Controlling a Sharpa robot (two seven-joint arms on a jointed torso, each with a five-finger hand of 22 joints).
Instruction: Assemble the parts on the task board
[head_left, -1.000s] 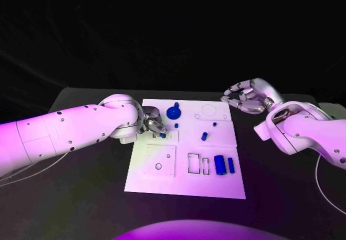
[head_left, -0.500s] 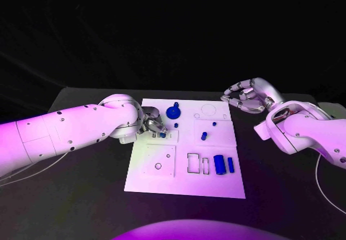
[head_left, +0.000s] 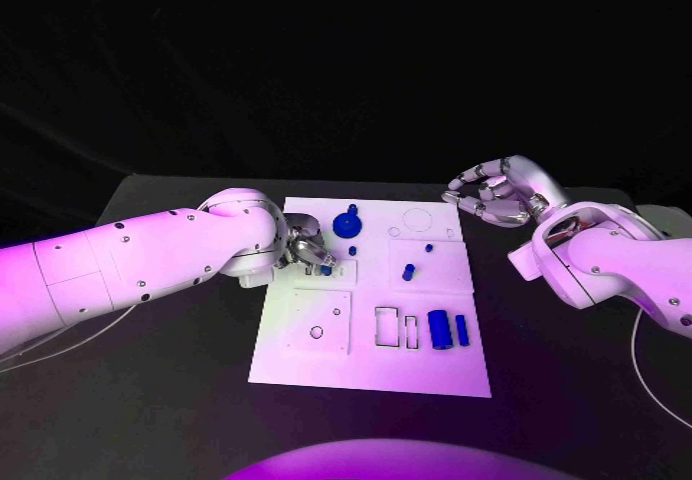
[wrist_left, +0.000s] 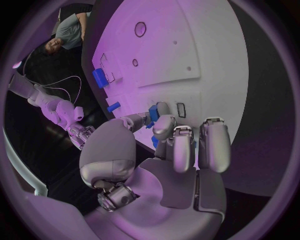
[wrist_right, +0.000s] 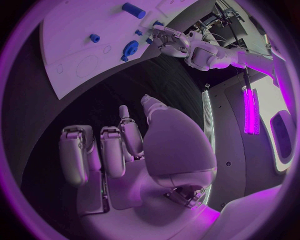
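The white task board (head_left: 310, 360) lies in the middle of the black table. My left hand (head_left: 307, 250) hovers over the board's left edge, its fingertips (wrist_left: 164, 125) and thumb pinching a small blue part (wrist_left: 152, 113) above the board; the same part (head_left: 326, 268) peeks out under the hand. My right hand (head_left: 495, 195) hovers off the board's far right corner with its fingers (wrist_right: 109, 147) curled in and nothing in them. A round blue knob (head_left: 348, 222) stands near the far edge.
Small blue pegs (head_left: 408, 270) stand on the board's middle. Two blue blocks (head_left: 438, 329) lie beside empty rectangular slots (head_left: 389, 327) toward the near right. A round recess (head_left: 418, 218) is at the far right. Bare black table (head_left: 577, 380) surrounds the board.
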